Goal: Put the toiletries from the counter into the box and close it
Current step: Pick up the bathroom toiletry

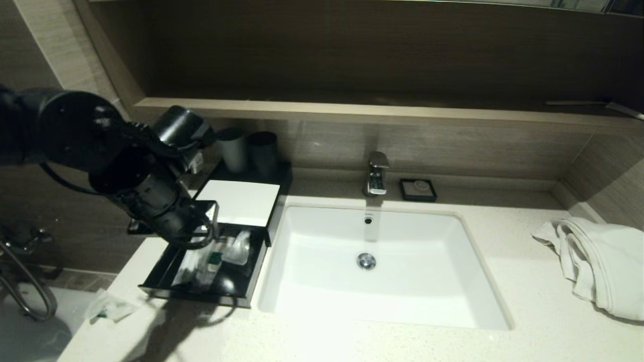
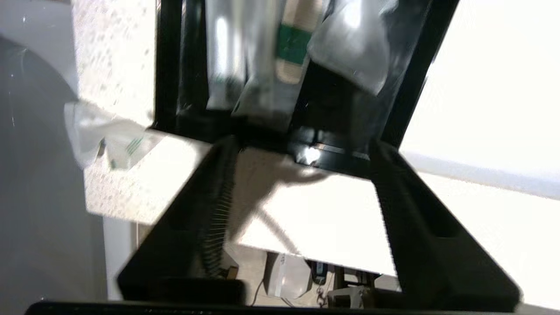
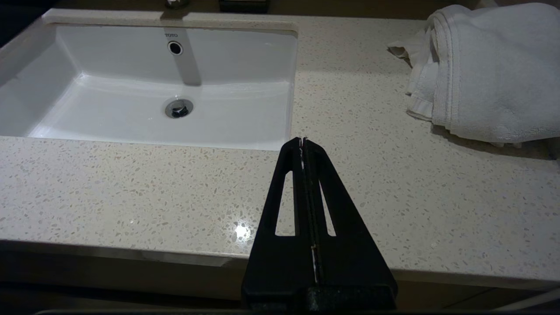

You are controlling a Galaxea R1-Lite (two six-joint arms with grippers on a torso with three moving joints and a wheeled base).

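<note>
My left claw [image 1: 211, 221] hangs parted and empty over the pulled-out drawer of the box [image 1: 240, 201], where some sachets [image 1: 236, 249] already lie. One sachet [image 1: 108, 307] remains on the bench [image 1: 503, 281], at seven o'clock from that claw. My right claw [image 3: 302, 144] is clenched, farther off.

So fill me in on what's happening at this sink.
The left claw, open and empty, hovers over the box's pulled-out drawer, where several sachets already lie. One sachet is still on the counter at its left edge. The right claw is parked, shut, in front of the sink.
</note>
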